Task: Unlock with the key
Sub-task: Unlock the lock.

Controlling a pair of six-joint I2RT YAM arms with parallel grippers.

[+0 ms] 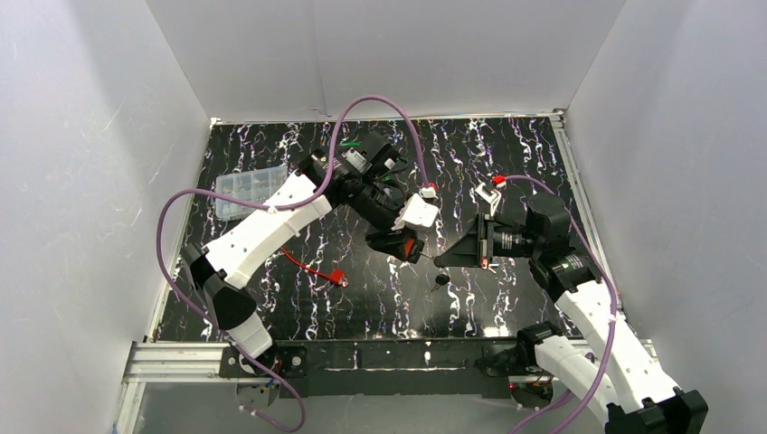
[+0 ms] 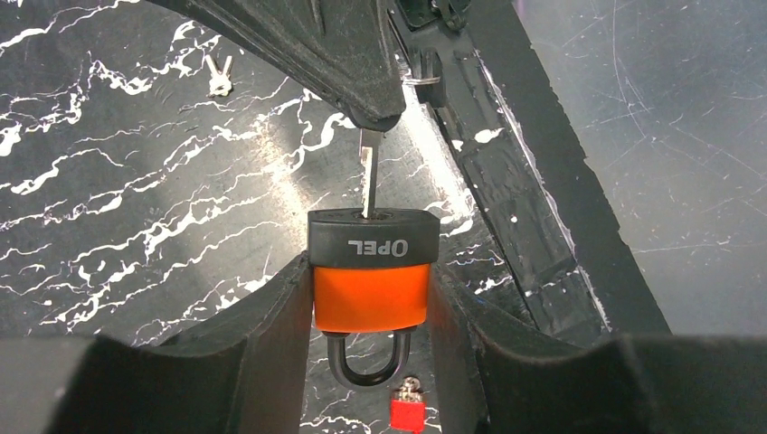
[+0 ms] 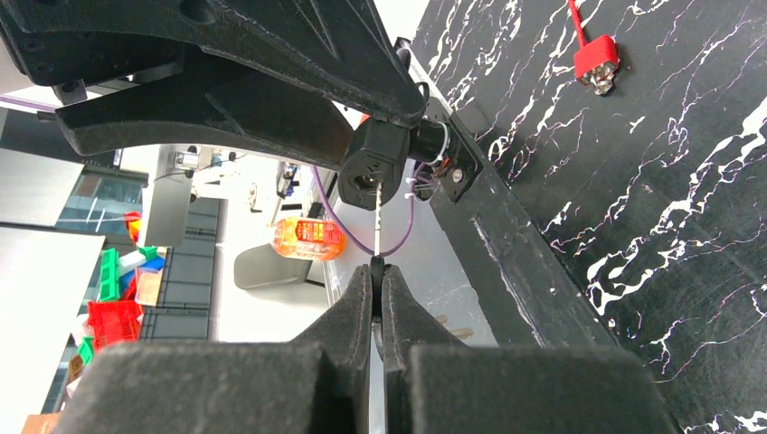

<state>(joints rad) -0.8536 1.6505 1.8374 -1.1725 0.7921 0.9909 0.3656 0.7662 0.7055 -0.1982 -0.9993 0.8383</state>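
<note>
An orange padlock (image 2: 369,297) with a black end cap sits between the fingers of my left gripper (image 2: 369,287), which is shut on its body, the shackle (image 2: 366,366) pointing back toward the wrist. My right gripper (image 3: 376,271) is shut on the head of a silver key (image 3: 376,221). The key's blade (image 2: 366,176) stands straight into the keyhole of the cap, with most of the blade still showing. From above, the padlock (image 1: 395,242) and the right gripper (image 1: 443,258) meet mid-table, held above the surface.
A red-tagged cord (image 1: 336,278) lies on the black marbled table (image 1: 506,163), left of centre. A clear plastic box (image 1: 250,188) sits at the back left. A small dark object (image 1: 441,280) lies under the right gripper. Two spare keys (image 2: 217,77) rest on the table.
</note>
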